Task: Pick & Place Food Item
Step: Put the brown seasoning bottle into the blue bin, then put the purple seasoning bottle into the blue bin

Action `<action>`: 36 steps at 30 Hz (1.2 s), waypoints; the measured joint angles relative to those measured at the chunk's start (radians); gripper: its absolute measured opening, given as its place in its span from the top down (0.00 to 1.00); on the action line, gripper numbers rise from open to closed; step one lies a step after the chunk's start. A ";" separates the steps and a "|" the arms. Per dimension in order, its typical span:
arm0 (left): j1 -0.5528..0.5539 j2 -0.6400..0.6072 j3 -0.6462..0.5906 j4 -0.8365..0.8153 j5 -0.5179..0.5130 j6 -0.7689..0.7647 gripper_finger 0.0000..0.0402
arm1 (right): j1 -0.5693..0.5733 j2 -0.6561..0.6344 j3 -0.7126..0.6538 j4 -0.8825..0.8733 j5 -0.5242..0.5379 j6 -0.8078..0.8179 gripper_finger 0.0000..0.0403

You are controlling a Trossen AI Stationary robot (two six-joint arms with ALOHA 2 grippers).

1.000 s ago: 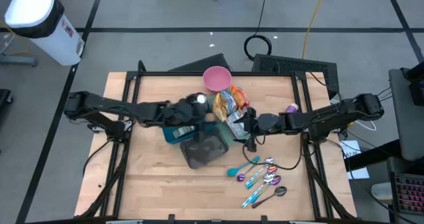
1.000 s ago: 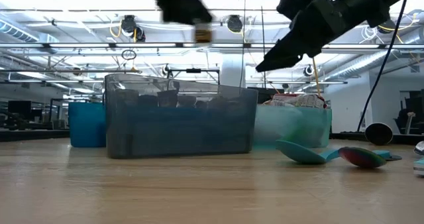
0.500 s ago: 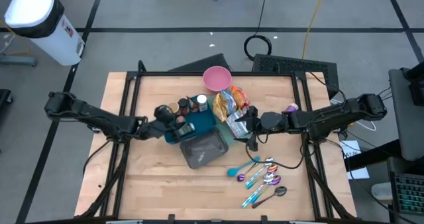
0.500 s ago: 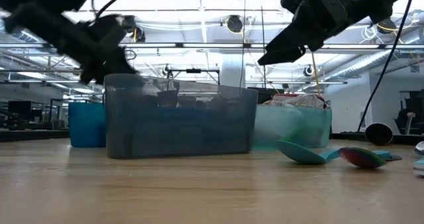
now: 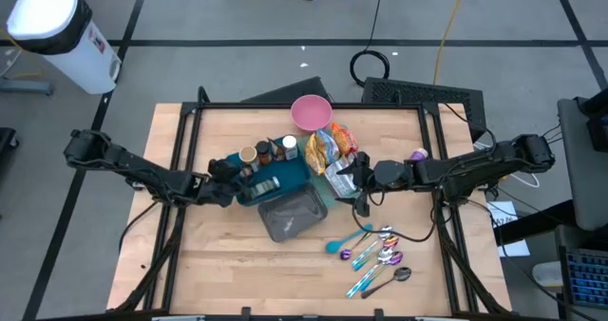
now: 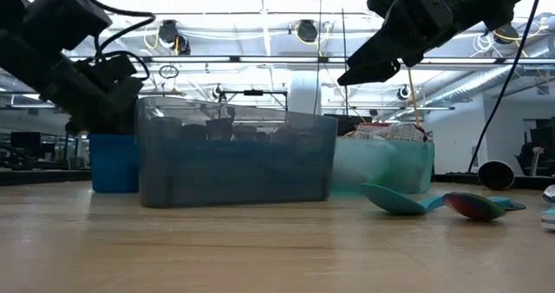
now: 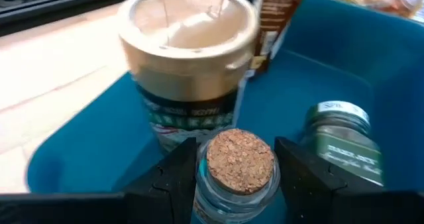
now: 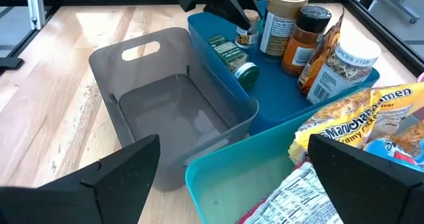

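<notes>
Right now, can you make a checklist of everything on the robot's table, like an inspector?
Surface: wooden table, bare at the front left.
Job's things: blue bin holding spice jars; empty grey bin beside it; teal bin with snack bags.
Clutter: pink bowl at the back; colourful spoons at the front right.
Grippers: left tool closed around a cork-topped jar in the blue bin; right tool open, hovering over the teal bin.
Cables: coiled black cable and yellow cable on the floor behind.
Surroundings: white bin on the floor, far left.
</notes>
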 joint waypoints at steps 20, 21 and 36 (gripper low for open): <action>0.001 -0.001 0.001 -0.046 0.035 -0.050 0.04 | 0.000 0.000 0.000 -0.011 0.000 -0.003 0.06; 0.001 -0.001 0.001 -0.040 0.035 -0.050 0.05 | 0.000 -0.004 0.000 -0.018 0.000 -0.003 0.06; 0.002 -0.163 0.151 0.035 0.160 0.275 0.26 | -0.040 -0.306 0.000 -0.837 0.418 0.705 0.06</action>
